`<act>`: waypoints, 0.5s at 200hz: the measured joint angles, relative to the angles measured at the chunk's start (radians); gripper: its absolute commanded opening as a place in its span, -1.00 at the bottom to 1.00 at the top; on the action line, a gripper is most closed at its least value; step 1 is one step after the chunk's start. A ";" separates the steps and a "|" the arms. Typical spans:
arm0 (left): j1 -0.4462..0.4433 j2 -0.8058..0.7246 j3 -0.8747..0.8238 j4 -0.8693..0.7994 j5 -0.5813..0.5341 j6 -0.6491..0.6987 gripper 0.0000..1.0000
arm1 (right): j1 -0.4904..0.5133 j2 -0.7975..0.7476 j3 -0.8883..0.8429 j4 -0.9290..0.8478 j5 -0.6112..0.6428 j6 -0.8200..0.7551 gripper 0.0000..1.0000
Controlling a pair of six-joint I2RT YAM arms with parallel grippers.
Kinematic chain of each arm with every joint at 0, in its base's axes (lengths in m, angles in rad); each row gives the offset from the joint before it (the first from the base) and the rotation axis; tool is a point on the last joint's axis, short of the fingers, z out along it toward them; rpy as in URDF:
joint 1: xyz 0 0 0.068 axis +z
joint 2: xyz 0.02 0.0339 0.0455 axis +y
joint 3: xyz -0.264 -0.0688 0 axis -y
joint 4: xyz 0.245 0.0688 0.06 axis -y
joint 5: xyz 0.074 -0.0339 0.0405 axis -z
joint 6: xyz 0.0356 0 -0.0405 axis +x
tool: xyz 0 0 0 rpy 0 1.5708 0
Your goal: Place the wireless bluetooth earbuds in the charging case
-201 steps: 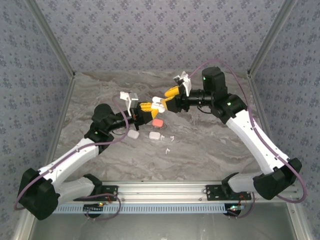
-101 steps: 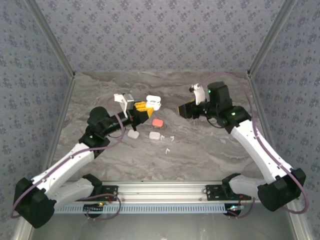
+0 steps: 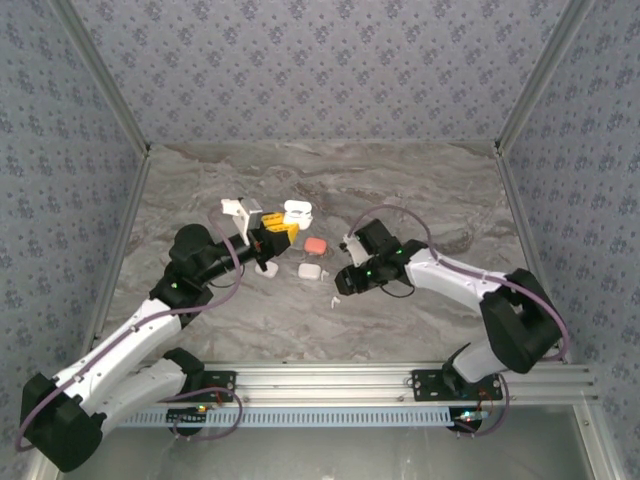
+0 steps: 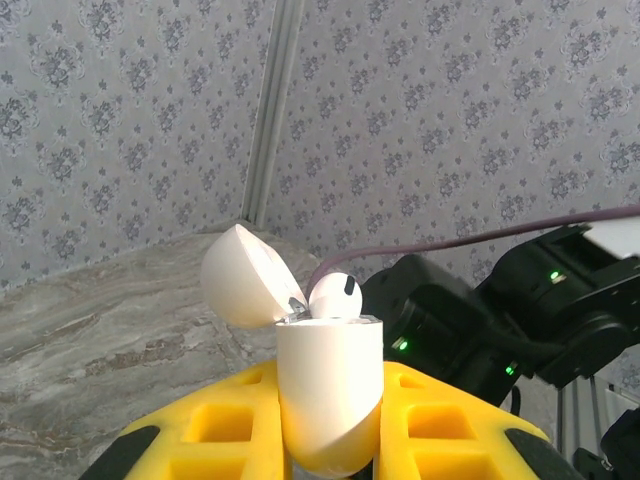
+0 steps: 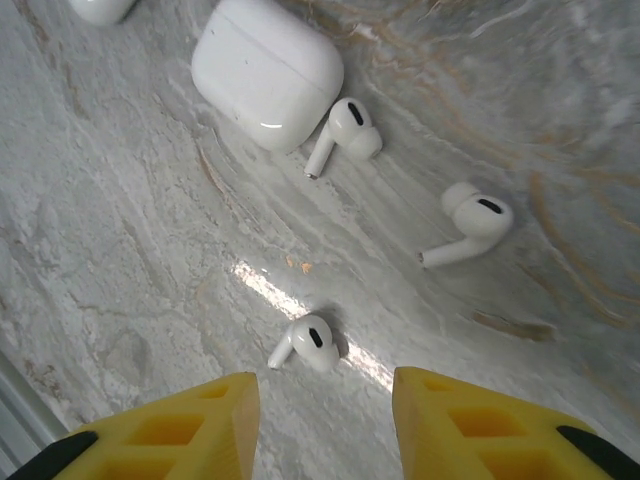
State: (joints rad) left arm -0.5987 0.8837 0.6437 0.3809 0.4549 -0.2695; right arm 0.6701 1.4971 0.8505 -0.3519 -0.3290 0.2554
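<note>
My left gripper is shut on a white charging case, held upright above the table with its lid swung open. One white earbud sits in the case's top. From above, the case hangs at the tips of the yellow fingers. My right gripper is open and low over the marble table. A loose white earbud lies just ahead of its fingertips, untouched. Two more white earbuds lie farther on. The right gripper shows near an earbud.
A closed white case lies beyond the loose earbuds, with another white case at the frame's edge. From above, a coral case and two white cases sit mid-table. Patterned walls and metal posts enclose the table.
The right arm left the held case and swung down and in, low over the loose earbuds, its jaws narrower. The left arm drew the case slightly back and left.
</note>
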 measured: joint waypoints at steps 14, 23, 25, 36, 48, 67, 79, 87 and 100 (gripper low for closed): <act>0.000 0.000 0.000 -0.003 0.000 0.000 -0.93 | 0.013 0.041 0.001 0.020 0.000 -0.001 -0.19; 0.000 0.000 0.000 -0.005 0.000 0.000 -0.92 | 0.020 0.065 0.005 0.026 0.000 -0.003 -0.20; 0.000 0.000 0.000 -0.005 0.000 0.000 -0.92 | 0.021 0.072 0.006 0.028 -0.001 -0.005 -0.20; 0.000 0.000 0.000 -0.005 0.000 0.000 -0.92 | 0.029 0.100 0.014 0.032 -0.003 -0.011 -0.22; 0.000 0.001 0.000 -0.005 0.000 0.000 -0.93 | 0.035 0.127 0.025 0.035 -0.010 -0.017 -0.22; 0.000 0.001 0.000 -0.005 -0.002 0.000 -0.92 | 0.041 0.158 0.039 0.047 -0.023 -0.024 -0.24; 0.000 0.003 0.000 -0.005 -0.004 0.000 -0.92 | 0.042 0.167 0.041 0.051 -0.028 -0.027 -0.26; 0.000 0.005 0.000 -0.004 -0.004 -0.001 -0.92 | 0.044 0.172 0.043 0.054 -0.034 -0.028 -0.28; 0.000 0.010 0.000 -0.004 -0.004 -0.001 -0.92 | 0.046 0.180 0.047 0.058 -0.039 -0.031 -0.29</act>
State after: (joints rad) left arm -0.5987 0.8936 0.6437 0.3771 0.4511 -0.2703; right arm 0.7162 1.6775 0.8974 -0.2943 -0.3683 0.2245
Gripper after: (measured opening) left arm 0.188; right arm 0.363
